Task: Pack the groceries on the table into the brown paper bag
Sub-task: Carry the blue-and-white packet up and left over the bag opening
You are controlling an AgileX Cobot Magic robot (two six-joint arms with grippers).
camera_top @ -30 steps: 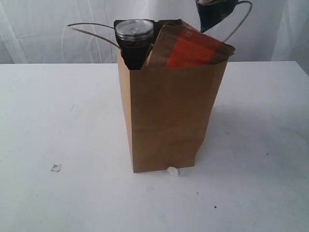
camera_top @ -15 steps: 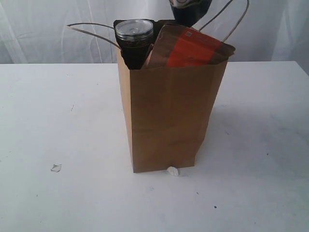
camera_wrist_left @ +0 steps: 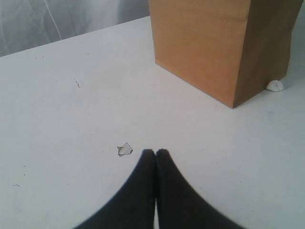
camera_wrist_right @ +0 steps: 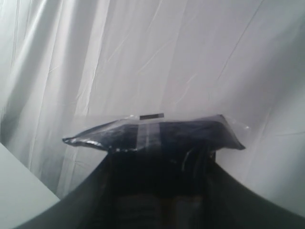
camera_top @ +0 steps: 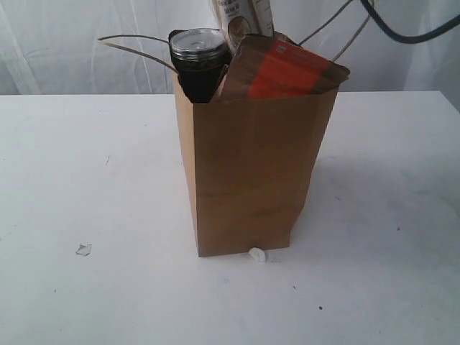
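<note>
Kraft-brown paper bag [camera_top: 255, 172] stands upright on the surface [camera_top: 86, 180]. A silver-lidded can [camera_top: 200, 50] and a brown pouch [camera_top: 287, 72] poke out. The long navy-tan packet [camera_top: 244, 18] hangs with its lower end in the mouth, long axis vertical.

Left wrist: left gripper [camera_wrist_left: 155, 153] pinched together, empty, low, apart from the bag.

Right wrist: right gripper [camera_wrist_right: 159, 155] clamps the packet. The drop looks straight down.

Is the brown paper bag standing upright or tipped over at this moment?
Upright: the brown paper bag stands on its base on the table, mouth upward, the can sticking out.

Exterior frontal; left wrist low, shares bag [camera_top: 255, 172].
</note>
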